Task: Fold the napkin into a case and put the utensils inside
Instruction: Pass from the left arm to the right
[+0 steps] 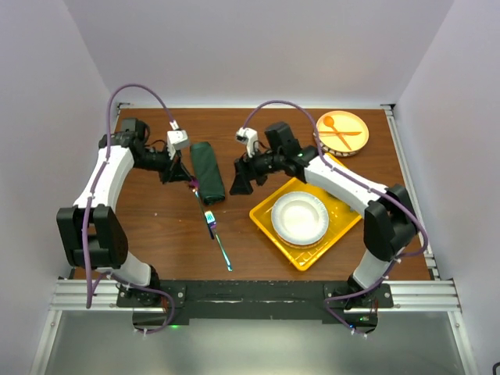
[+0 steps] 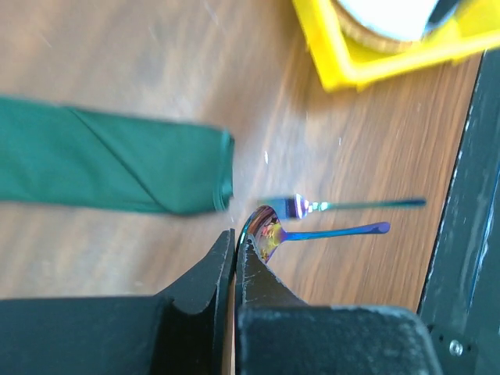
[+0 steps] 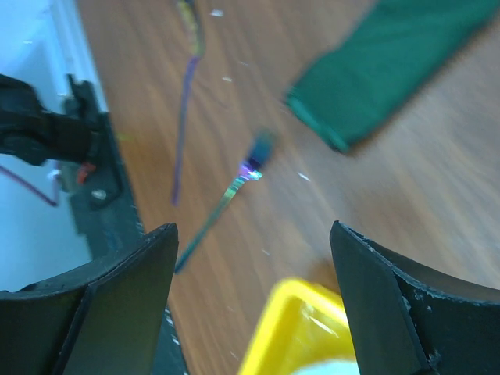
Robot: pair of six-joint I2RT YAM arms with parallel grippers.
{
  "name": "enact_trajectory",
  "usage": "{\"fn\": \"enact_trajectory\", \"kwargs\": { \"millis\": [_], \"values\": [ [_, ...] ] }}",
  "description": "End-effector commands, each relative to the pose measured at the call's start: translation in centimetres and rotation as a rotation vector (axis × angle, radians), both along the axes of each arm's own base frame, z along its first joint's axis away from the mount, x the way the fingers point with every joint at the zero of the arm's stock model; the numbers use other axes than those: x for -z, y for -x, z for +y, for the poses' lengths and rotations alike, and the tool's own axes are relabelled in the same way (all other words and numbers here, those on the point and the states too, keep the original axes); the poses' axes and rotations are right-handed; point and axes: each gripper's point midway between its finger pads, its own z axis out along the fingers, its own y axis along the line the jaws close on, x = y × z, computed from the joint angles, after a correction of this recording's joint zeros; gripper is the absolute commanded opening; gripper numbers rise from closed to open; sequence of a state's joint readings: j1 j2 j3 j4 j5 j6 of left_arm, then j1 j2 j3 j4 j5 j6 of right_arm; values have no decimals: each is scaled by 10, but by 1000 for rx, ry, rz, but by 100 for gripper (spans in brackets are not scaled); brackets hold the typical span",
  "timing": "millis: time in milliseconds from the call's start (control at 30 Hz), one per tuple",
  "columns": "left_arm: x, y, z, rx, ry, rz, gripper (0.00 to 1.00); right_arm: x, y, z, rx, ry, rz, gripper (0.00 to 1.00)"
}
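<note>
Left wrist view: left fingers (image 2: 235,238) pinched shut on spoon (image 2: 269,230) bowl; fork (image 2: 301,206) just beyond tips; case (image 2: 117,164) ahead-left of tips, apart; right fingers (image 3: 251,234) spread wide, holding nothing, above tabletop (image 3: 437,180).

The setting was a robotics lab test cell, not a home. Plain white panels (image 1: 258,47) boxed in a brown wooden tabletop (image 1: 156,226) at nine, twelve and three o'clock. At six o'clock an aluminium rail (image 1: 437,295) carried the bases of two white-and-black arms, the left arm (image 1: 101,180) and the right arm (image 1: 344,183), with purple cables (image 1: 141,87) looping overhead.
</note>
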State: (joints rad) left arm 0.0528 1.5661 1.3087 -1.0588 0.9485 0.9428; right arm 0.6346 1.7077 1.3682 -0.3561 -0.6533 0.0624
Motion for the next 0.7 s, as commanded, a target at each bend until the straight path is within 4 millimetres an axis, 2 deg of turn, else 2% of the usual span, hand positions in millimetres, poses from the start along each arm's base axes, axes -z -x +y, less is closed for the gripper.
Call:
{"fn": "enact_trajectory", "kwargs": {
  "millis": [0,267,333,400,467,500,533,600,633,667],
  "values": [
    [-39,-7,-14,-48,119,-13,0,-29,25,49,-85,-135,5,84],
    [-68,-15,-28,-103,197,-42,0,-14,48,75,-134,-159,78,83],
    [-72,-14,-33,-101,215,-38,0,-3,50,78,-122,-150,108,80],
    [-76,-13,-37,-99,231,-46,0,5,48,81,-109,-143,133,73],
    [-79,-14,-39,-106,245,-47,0,6,45,83,-103,-141,135,68],
    [-79,-15,-38,-110,246,-50,0,6,44,84,-104,-141,135,63],
    [-81,-15,-39,-116,251,-46,0,8,44,85,-106,-139,140,48],
    [-82,-15,-47,-100,262,-46,0,5,44,87,-110,-145,145,29],
    [-83,-16,-48,-109,271,-34,0,3,45,87,-117,-152,145,10],
    [-84,-18,-48,-112,275,-42,0,2,45,88,-117,-158,151,0]
  ]
}}
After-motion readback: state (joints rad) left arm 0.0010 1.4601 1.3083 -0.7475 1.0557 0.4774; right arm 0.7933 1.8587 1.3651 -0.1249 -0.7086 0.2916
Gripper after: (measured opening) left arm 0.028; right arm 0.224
